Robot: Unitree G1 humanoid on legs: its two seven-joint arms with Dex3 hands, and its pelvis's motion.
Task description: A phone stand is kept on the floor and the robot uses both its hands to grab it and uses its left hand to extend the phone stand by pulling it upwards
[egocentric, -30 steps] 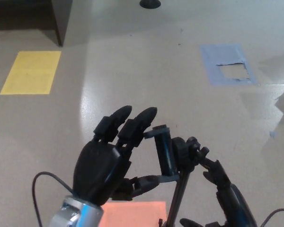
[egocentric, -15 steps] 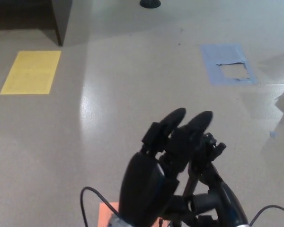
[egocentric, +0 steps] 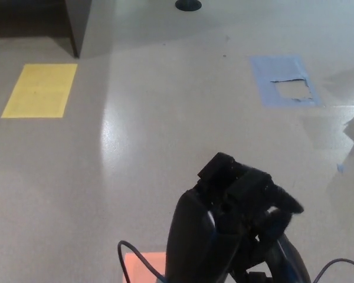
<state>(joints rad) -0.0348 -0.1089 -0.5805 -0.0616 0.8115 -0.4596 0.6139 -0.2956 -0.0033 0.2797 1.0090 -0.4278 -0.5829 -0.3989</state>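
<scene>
Nearest, at the bottom edge: left hand point(egocentric: 224, 233), back turned to the camera, fingers point(egocentric: 248, 186) curled forward and down into a tight bunch. Looks clenched on something beneath it, most likely the head of the phone stand, though cannot be confirmed, with the stand itself almost wholly hidden under palm and knuckles. Just beside it on its right and a little lower: right hand point(egocentric: 288, 262), only a dark sliver in view, touching or nearly touching the left; cannot tell whether released or clenched.

Judged from that stacking: stand directly under and just beyond the left hand, long axis running upright from the floor toward the camera, so foreshortened. Left hand on top and nearer the head, right hand lower, presumably at the pole. For the pull: straight up along that axis with the left, lower part held down by the right; any sideways drift likely to tilt the stand rather than extend it.

Just behind and to the left of the left wrist: a loop of black cable point(egocentric: 133, 253) over an orange patch point(egocentric: 146, 265) on the floor. Well beyond the fingers, far left: a yellow rectangle point(egocentric: 40, 89). Far right: a blue rectangle point(egocentric: 265, 76) with a torn middle.
</scene>
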